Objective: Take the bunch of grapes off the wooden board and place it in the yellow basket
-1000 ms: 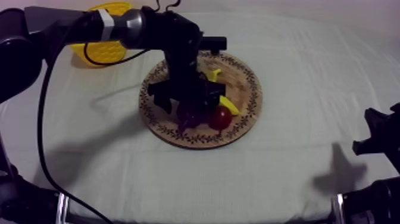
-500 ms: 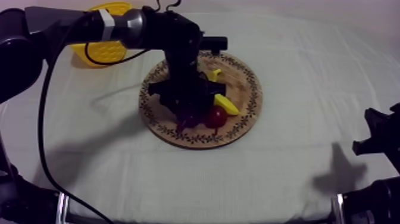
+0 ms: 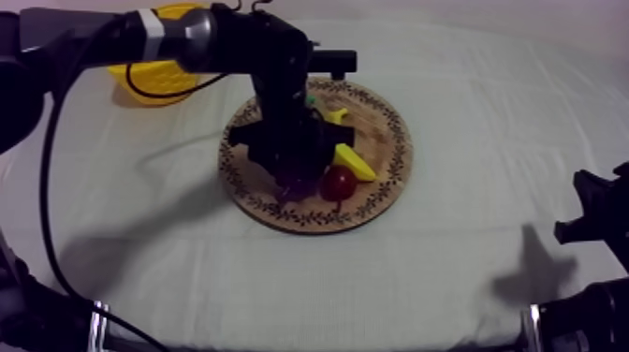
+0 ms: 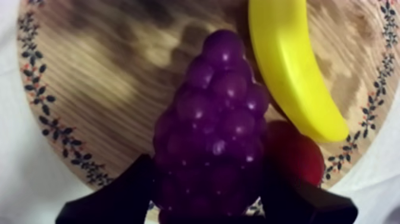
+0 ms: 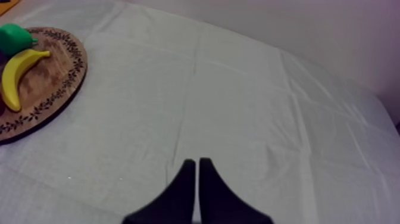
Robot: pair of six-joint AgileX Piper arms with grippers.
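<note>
The purple bunch of grapes [image 4: 214,125] is just over the round wooden board [image 4: 107,77], touching a small red fruit [image 4: 294,155] and next to a banana [image 4: 291,65]. My left gripper [image 4: 208,179] is down over the board [image 3: 384,131], and its two black fingers press the wide end of the grapes [image 3: 298,180] from both sides. The bunch is just coming off the wood. My right gripper [image 5: 196,164] is shut on nothing, raised above the table's right side [image 3: 590,211]. The yellow basket [image 3: 154,75] stands at the far left, partly behind my left arm.
The banana [image 3: 354,161] and the small red fruit [image 3: 338,183] sit right of the grapes. A green pear [image 5: 15,37] lies at the board's far side beside the banana [image 5: 15,74]. Bare cloth stretches between the board and my right gripper.
My left gripper's fingers, spread wide a second ago, have drawn in against the grapes. The left arm rose slightly. The right arm has not moved.
</note>
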